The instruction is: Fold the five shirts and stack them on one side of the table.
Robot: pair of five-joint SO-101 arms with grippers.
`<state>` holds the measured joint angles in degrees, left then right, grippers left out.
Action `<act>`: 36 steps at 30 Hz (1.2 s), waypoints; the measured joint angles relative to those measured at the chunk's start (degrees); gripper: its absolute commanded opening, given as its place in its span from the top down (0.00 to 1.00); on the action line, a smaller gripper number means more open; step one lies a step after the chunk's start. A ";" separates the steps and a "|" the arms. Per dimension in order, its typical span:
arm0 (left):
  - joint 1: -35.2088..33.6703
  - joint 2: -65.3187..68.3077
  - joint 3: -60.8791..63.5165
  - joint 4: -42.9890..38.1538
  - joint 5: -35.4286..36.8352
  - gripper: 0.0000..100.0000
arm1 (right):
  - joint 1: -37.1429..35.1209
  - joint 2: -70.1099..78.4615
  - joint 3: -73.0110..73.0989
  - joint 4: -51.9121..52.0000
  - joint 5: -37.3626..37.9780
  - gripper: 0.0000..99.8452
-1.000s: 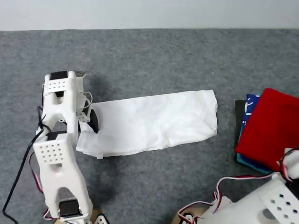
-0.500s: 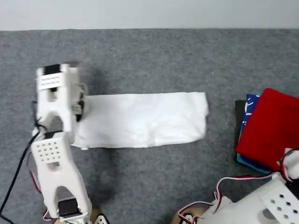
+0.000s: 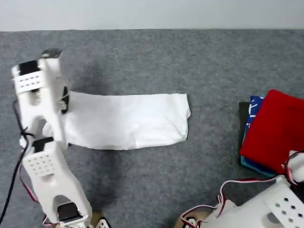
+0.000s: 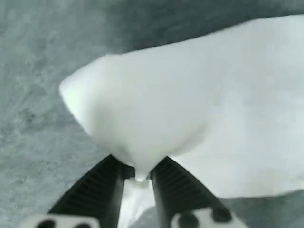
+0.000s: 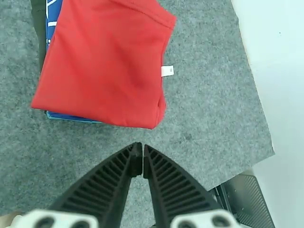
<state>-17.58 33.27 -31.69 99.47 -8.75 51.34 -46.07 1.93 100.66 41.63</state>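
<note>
Left gripper (image 4: 137, 176) has the white shirt (image 3: 126, 121) by its end, fingers clamped tight on a pinch of cloth, and the fabric peaks up into a soft tent just above them. The rest of the shirt lies as a long band across the left and middle of the grey worktop (image 3: 166, 61), its far end pointing towards the stack. And there's the stack at the right edge: red shirt (image 5: 102, 61) on top, a blue shirt (image 5: 51, 19) peeking out from under it (something darker below that, hard to make out). Right gripper (image 5: 142, 156) hangs over bare felt just beside the pile, fingers together on nothing. So four look done and this white one is the last, mid-fold by my reckoning. What the fold wants now is a low, level carry of that pinched end over the band towards the far end, landing edge on edge. One pinch point means the corners on either side will droop, so a slow set-down should let them settle flat before the fingers part. The felt looks grippy, which should help hold the lower layer, though thin cloth like this could slide along with the pull; the idle right arm pinning the far end would likely cure that.
</note>
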 measured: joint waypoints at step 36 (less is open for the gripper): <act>48.26 20.92 -37.71 0.18 12.13 0.85 | 0.00 0.00 0.00 0.00 0.00 0.99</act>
<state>30.68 54.20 -69.41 99.65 3.38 51.34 -46.07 1.93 100.66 41.63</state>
